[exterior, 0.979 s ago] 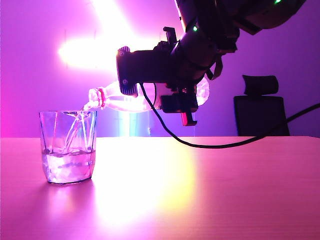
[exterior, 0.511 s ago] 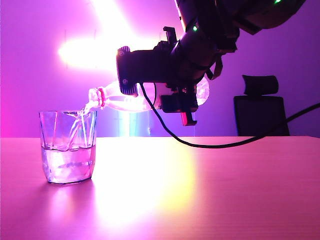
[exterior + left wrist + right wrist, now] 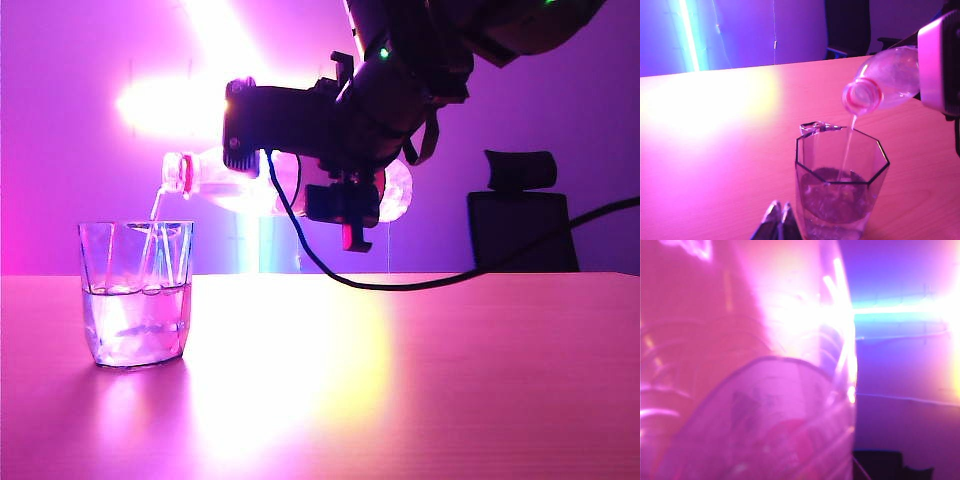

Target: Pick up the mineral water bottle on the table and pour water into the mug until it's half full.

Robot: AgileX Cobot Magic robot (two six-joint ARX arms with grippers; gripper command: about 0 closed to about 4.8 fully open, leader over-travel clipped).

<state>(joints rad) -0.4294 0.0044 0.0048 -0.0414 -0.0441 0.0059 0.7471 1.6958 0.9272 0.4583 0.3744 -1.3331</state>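
My right gripper (image 3: 338,178) is shut on the mineral water bottle (image 3: 212,181), holding it almost level above the table (image 3: 420,380). The bottle's open mouth, with its red neck ring, hangs just above the mug (image 3: 136,295). A thin stream of water (image 3: 155,206) falls from the mouth into the mug, which stands about half full. In the left wrist view the bottle (image 3: 890,75) pours into the faceted mug (image 3: 840,200). My left gripper (image 3: 780,220) stands shut and empty beside the mug. The bottle (image 3: 740,390) fills the right wrist view and hides the fingers.
A black cable (image 3: 400,284) sags from the right arm down to just above the tabletop. A dark office chair (image 3: 522,225) stands behind the table on the right. Strong lamp glare washes the back wall and the table's middle.
The right gripper has raised the bottle and tipped its neck up towards level. The mouth has left the mug's rim, the stream has thinned, and the water level has risen.
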